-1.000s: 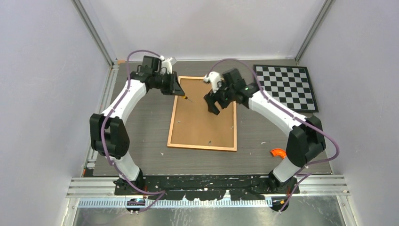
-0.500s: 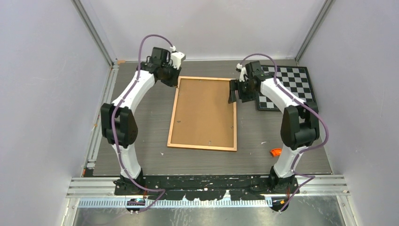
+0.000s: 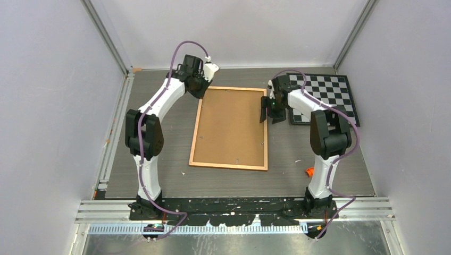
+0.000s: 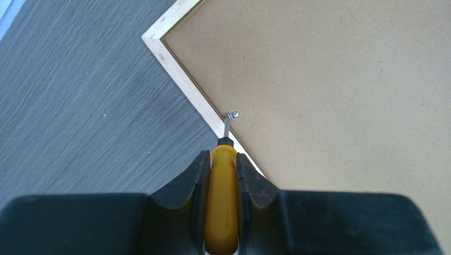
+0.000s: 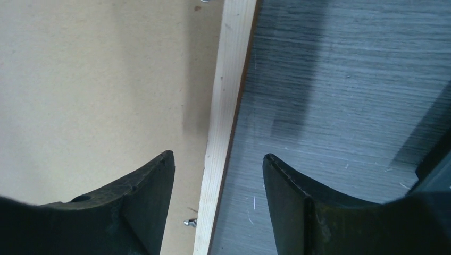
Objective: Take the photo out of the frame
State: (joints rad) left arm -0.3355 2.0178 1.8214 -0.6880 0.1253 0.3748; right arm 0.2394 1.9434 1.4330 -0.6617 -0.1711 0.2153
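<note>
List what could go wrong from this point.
1. The screwdriver in the left hand has its tip at a small clip on the edge of the frame. It may slip and gouge the backing board or the wood.
2. The right hand stands open astride the opposite rail, not gripping it, so levering the clip might slide or lift the frame.

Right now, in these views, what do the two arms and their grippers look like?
The left arm and right arm have white links with black joints; a purple cable runs along each. The left gripper and right gripper have black curved fingers.
</note>
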